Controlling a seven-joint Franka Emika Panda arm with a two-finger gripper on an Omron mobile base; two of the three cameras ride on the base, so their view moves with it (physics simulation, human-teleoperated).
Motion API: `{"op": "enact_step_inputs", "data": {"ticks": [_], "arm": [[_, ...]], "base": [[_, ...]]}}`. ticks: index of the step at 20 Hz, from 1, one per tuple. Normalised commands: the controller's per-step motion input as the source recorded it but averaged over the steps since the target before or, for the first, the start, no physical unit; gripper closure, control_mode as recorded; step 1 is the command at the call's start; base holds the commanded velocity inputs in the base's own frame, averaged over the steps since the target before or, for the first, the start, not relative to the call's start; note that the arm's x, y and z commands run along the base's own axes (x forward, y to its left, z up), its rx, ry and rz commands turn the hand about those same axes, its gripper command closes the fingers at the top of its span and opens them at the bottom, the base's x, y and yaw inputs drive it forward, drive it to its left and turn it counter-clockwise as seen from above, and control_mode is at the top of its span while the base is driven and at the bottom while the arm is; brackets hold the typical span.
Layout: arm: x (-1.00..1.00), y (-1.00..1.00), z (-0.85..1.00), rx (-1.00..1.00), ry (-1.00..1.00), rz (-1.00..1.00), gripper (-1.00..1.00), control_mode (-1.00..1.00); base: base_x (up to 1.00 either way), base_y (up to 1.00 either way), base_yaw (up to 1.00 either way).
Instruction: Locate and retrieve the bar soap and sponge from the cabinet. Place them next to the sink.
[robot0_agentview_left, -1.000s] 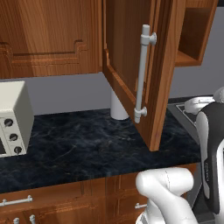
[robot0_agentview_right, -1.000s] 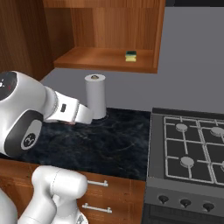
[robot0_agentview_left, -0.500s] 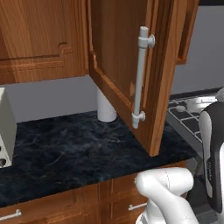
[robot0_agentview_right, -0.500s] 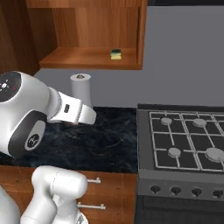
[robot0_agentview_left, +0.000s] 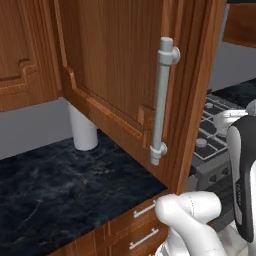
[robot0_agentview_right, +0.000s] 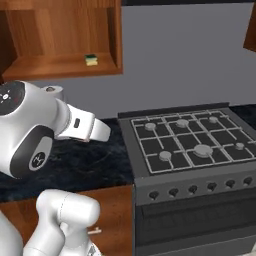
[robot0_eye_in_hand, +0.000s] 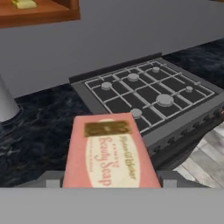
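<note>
Gas stove (robot0_agentview_right: 187, 145) beside dark marble counter (robot0_agentview_left: 55, 185), paper-towel roll (robot0_agentview_left: 82, 130).

A grey wall (robot0_agentview_right: 190, 55) is seen behind a gas stove (robot0_agentview_right: 190, 145). Beside it, a dark marble bench (robot0_agentview_left: 55, 185) is set over wooden drawers (robot0_agentview_left: 135, 225); plank flooring (robot0_eye_in_hand: 205, 166) is glimpsed.

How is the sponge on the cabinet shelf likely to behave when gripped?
The sponge is a small flat block lying on the cabinet shelf, so it probably won't roll or tip. Its yellow foam body likely squashes and weighs little; the green scouring layer should give some friction.
</note>
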Motion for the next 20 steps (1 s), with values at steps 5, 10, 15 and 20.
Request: {"op": "enact_step_inputs", "data": {"ticks": [5, 10, 15, 20], "arm": [[0.0, 0.0, 0.0, 0.0, 0.0, 0.0, 1.0, 1.0], [0.0, 0.0, 0.0, 0.0, 0.0, 0.0, 1.0, 1.0], [0.0, 0.0, 0.0, 0.0, 0.0, 0.0, 1.0, 1.0], [0.0, 0.0, 0.0, 0.0, 0.0, 0.0, 1.0, 1.0]], "base": [[0.03, -0.34, -0.39], [0.05, -0.58, -0.31], [0.04, -0.7, -0.28], [0.03, -0.72, -0.27]]}}
